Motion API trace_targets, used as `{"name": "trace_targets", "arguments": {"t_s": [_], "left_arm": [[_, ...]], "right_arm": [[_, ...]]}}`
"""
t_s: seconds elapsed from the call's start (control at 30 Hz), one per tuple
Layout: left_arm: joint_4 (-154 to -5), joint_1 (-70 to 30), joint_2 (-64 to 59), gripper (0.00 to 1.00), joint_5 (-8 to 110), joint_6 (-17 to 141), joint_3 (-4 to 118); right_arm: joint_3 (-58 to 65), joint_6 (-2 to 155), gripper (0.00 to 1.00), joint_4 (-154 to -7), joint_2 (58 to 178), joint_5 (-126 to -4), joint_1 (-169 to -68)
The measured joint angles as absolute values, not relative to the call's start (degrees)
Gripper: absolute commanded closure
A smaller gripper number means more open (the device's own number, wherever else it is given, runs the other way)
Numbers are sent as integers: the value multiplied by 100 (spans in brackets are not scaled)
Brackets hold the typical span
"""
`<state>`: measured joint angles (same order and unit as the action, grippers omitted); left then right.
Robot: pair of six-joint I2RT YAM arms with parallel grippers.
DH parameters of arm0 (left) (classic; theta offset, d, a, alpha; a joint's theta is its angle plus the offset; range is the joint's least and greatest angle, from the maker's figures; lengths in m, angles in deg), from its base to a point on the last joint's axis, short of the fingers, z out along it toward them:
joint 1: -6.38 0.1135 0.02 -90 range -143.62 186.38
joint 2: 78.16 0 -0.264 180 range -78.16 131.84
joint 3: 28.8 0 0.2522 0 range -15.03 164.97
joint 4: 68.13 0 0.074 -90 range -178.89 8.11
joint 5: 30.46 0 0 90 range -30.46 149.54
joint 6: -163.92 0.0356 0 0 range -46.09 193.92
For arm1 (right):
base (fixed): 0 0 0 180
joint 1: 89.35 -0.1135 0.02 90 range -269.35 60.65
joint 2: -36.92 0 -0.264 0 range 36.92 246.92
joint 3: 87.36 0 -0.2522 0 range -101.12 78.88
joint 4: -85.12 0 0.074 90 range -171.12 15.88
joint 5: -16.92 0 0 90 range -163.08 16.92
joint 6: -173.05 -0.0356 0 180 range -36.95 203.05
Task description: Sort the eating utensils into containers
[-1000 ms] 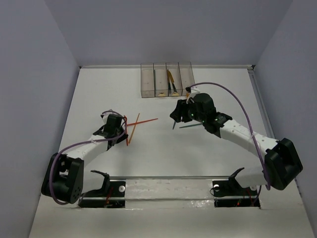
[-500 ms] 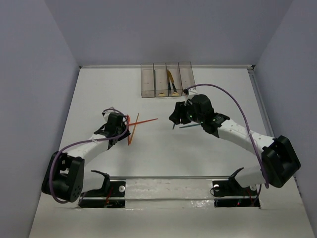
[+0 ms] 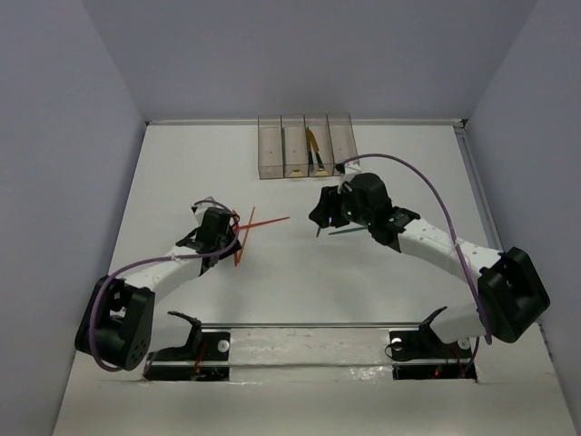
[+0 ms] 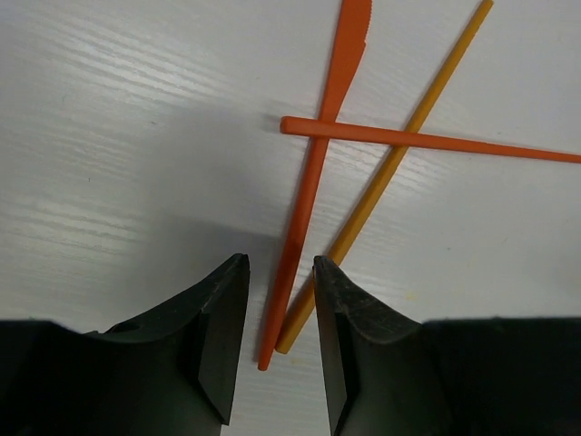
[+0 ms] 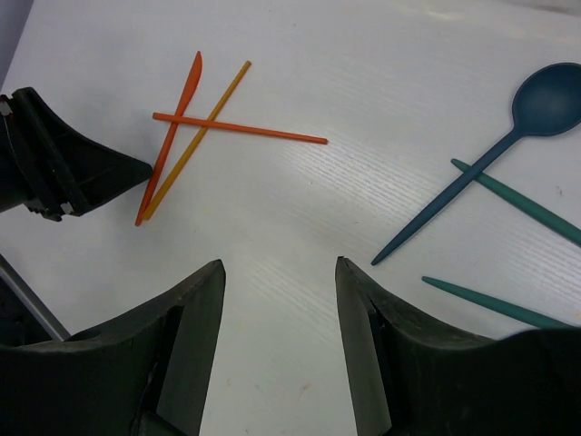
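Early going here, operator. Look at the containers [image 3: 304,145] at the far edge of the surface [image 3: 182,182]. The third bin from the left has a yellow piece [image 3: 310,141] and a dark piece [image 3: 318,162] in it, and there's a speck of yellow low in the second bin. The two outer bins look bare from overhead, though the view is too small to be sure. So I'd say a small share is sorted and most is left.

Six utensils lie out on the surface. Toward you and to the left of the containers, well apart from them, is a crossed heap: the orange knife [image 4: 313,182], the yellow stick [image 4: 399,154] just beside it, and the red stick [image 4: 427,141] lying across both. Your left end effector [image 4: 279,272] is right at that heap, fingers apart with a narrow gap, straddling the near ends of the knife and the yellow stick. Nothing is clamped, and I can't tell whether the tips touch the surface. Careful: close here and you may pinch both ends together.

Toward you from the containers' right end sit the blue spoon [image 5: 508,136] and two teal pieces [image 5: 522,204], the spoon's handle crossing one of them. Your right end effector [image 5: 279,268] hovers by them, fingers wide apart, holding nothing.

My read: this is the pick on the knife, with sticks, spoon and teal pieces all to follow.
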<state>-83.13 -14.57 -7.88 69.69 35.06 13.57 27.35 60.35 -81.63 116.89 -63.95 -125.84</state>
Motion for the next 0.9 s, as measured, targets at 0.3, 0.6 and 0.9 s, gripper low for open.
{"name": "trace_targets", "arguments": {"t_s": [0.3,0.6,0.9], "left_arm": [[-8269,-1640,-316,77,7260,3535,1501],[-8271,-1695,-52,81,7487,3548,1676],[-8558,-1848,311,100,7710,3546,2056]], "right_arm": [[2820,6035,42,-8183,11687,-6398,-12584],[2827,6033,42,-8205,11687,-6395,-12584],[2923,6035,42,-8202,11359,-6384,-12584]]}}
